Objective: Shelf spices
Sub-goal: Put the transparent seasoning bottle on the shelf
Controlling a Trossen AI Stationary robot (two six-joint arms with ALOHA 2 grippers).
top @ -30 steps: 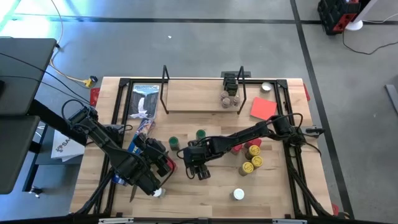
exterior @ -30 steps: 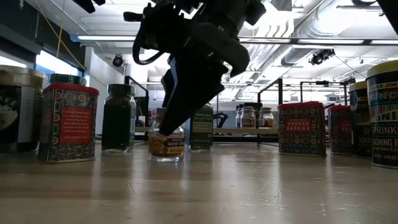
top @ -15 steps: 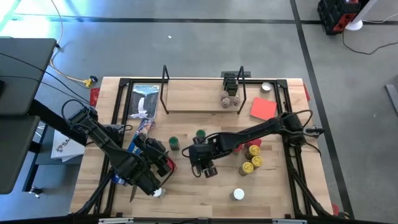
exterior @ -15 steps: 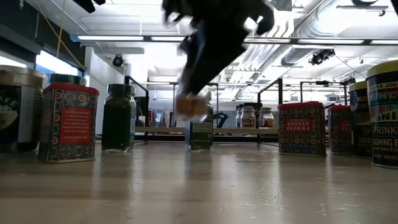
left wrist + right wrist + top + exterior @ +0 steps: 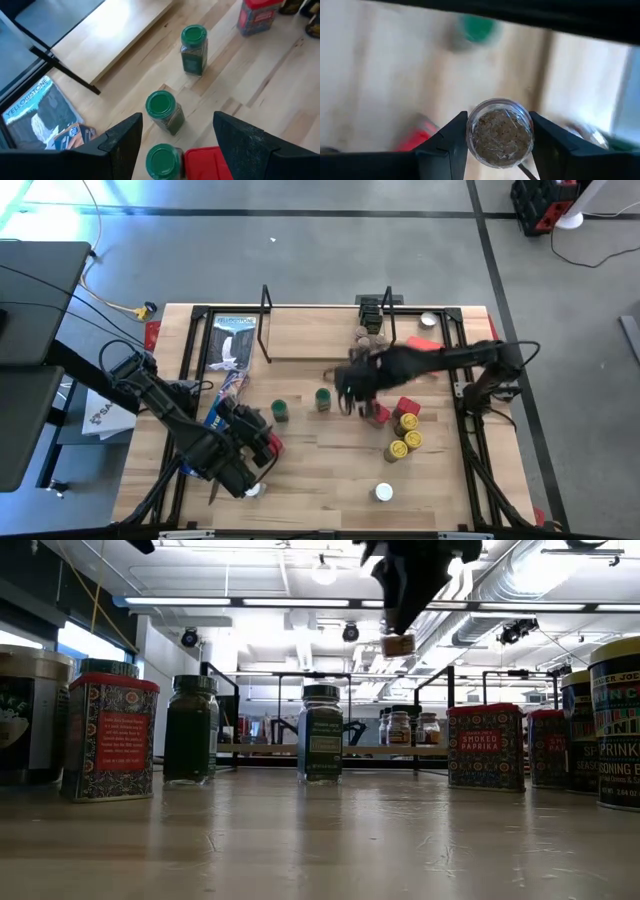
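Spice jar (image 5: 500,131) clamped in right gripper (image 5: 352,387), raised near shelf (image 5: 310,340). Left gripper (image 5: 175,145) spread open, near-left.

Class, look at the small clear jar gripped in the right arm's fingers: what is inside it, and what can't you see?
Through the small clear glass jar, held in the right gripper, a tan, speckled, grainy spice shows. Its lid is out of sight.

Blue box (image 5: 232,345) lies flat at the worktop (image 5: 300,500) back-left corner. Red square sheet (image 5: 423,353) sits toward the back-right, tilted.
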